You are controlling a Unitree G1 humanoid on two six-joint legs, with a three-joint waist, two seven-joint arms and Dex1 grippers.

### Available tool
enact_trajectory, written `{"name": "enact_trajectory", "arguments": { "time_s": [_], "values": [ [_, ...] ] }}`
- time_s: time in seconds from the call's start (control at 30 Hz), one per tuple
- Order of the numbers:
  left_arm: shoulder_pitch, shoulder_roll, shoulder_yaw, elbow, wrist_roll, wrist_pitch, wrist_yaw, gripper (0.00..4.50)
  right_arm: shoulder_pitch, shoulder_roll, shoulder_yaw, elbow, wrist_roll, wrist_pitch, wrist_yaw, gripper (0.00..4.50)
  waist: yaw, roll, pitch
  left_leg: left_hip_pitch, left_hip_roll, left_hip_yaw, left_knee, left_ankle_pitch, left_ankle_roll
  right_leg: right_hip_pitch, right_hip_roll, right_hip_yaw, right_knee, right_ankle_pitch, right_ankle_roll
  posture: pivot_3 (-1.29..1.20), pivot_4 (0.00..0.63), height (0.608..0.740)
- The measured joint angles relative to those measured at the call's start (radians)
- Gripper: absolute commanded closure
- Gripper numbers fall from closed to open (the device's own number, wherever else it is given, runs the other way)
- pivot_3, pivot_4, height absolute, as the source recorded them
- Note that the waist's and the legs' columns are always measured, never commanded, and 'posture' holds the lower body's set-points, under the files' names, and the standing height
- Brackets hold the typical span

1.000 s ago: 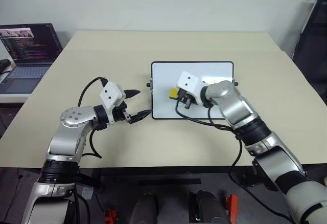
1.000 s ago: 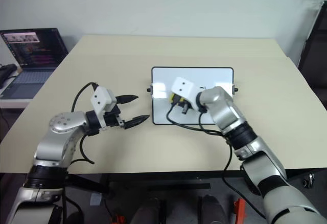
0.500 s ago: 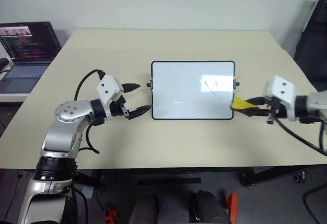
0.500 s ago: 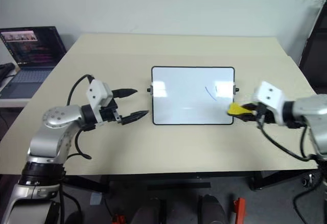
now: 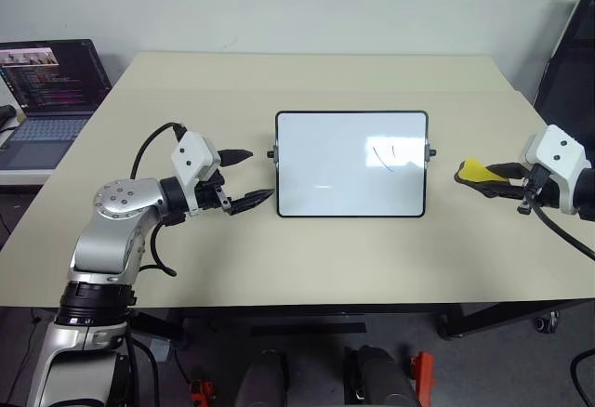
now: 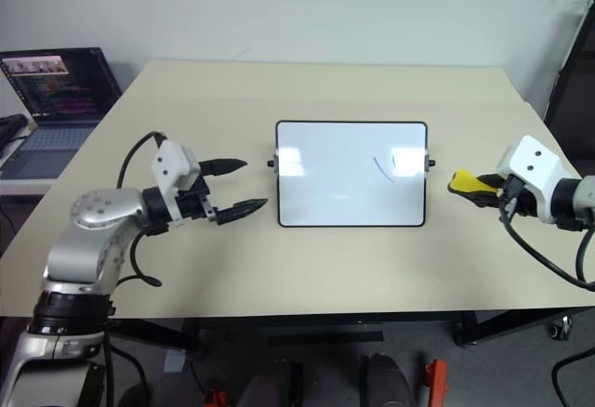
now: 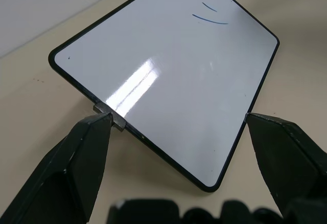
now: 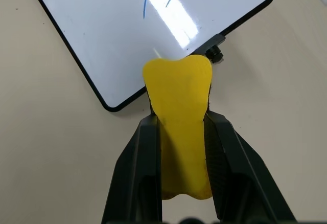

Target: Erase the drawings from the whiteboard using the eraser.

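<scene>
Right pincer clamped on eraser, hovering right of whiteboard. Left pincer wide open, empty, at left edge. Drawings uncleared, far right. Risk: unbraced board sliding under wipe.

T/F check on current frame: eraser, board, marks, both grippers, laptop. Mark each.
1. The right gripper is shut on the yellow eraser. True.
2. The eraser is pressed on the whiteboard. False: it is held off the board's right edge.
3. The drawings are fully wiped. False: two short strokes remain near the board's right side.
4. The left gripper is open and holds nothing, beside the board's left edge. True.
5. The laptop lies closed. False: its screen is up and lit.
</scene>
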Motion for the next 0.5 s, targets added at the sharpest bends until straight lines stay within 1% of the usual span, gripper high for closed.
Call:
{"name": "enact_trajectory", "arguments": {
  "time_s": [0.17, 0.5],
  "values": [
    [0.000, 0.003, 0.007, -0.001, -0.002, 0.001, 0.001, 0.00, -0.042, 0.001, 0.011, 0.025, 0.000, -0.006, -0.002, 3.70, -0.001, 0.000, 0.000, 0.000, 0.000, 0.000, 0.000, 0.000, 0.000, 0.000, 0.000, 0.000, 0.000, 0.000, 0.000, 0.00, 0.150, 0.740],
    [0.000, 0.006, 0.014, -0.003, -0.003, 0.005, 0.002, 0.00, -0.070, 0.027, 0.033, 0.044, 0.000, -0.010, -0.009, 3.70, -0.001, 0.000, 0.000, 0.000, 0.000, 0.000, 0.000, 0.000, 0.000, 0.000, 0.000, 0.000, 0.000, 0.000, 0.000, 0.00, 0.150, 0.740]
  ]
}}
